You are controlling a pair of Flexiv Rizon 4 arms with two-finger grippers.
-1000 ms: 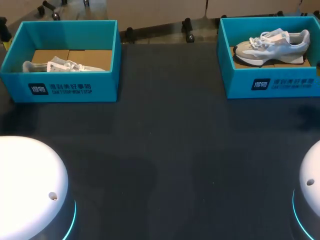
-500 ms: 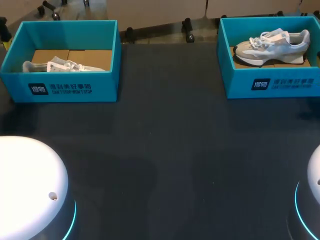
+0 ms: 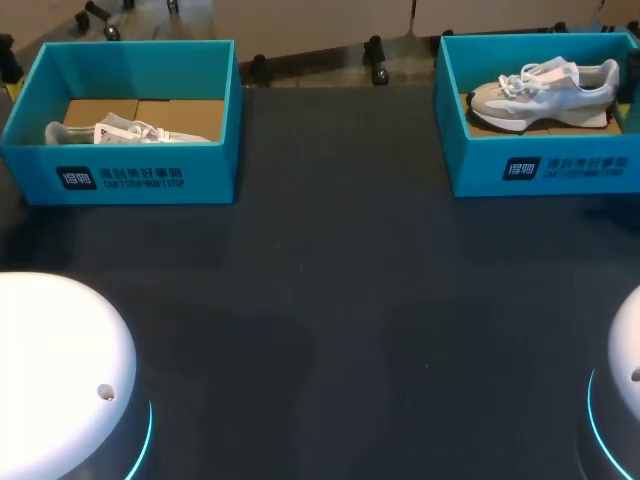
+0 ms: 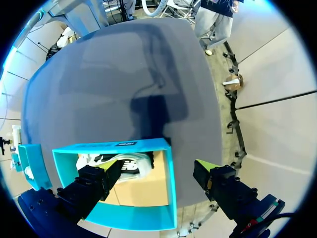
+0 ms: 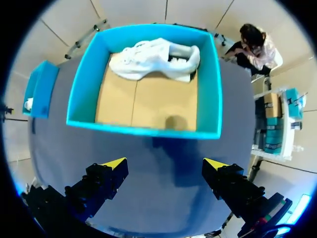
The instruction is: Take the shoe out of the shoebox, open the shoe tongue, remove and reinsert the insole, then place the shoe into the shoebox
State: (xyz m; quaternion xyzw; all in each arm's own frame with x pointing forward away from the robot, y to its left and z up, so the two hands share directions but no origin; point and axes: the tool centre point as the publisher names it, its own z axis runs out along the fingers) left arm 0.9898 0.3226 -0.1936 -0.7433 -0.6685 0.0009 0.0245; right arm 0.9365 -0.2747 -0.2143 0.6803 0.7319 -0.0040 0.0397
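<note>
Head view, entry: grey-and-white right shoe (image 3: 545, 92) seen sitting in the teal right shoebox (image 3: 540, 168), along its far wall, toe toward the middle of the tabletop (image 3: 340, 300), white laces on top, brown cardboard floor beneath. Similar pale left shoe (image 3: 115, 131) noted low in the left shoebox (image 3: 130, 175), mostly hidden by the front wall. Boxes at the far edge, well apart. Right tool (image 5: 164, 163) released, fingers spread wide, hovering short of the right shoebox over bare tabletop. Left tool (image 4: 157, 168) likewise released, straddling one side wall of the left shoebox, one finger over the interior near the shoe, no contact visible. Judged light and easy to lift; upper and tongue soft, likely to collapse under a pinch; sole stiffer and less slippery. Best hold probably at the heel collar or across the midfoot, sole to upper, clear of the laces. Insole expected thin and floppy; not visible. Neither shoe out of its box yet.
</note>
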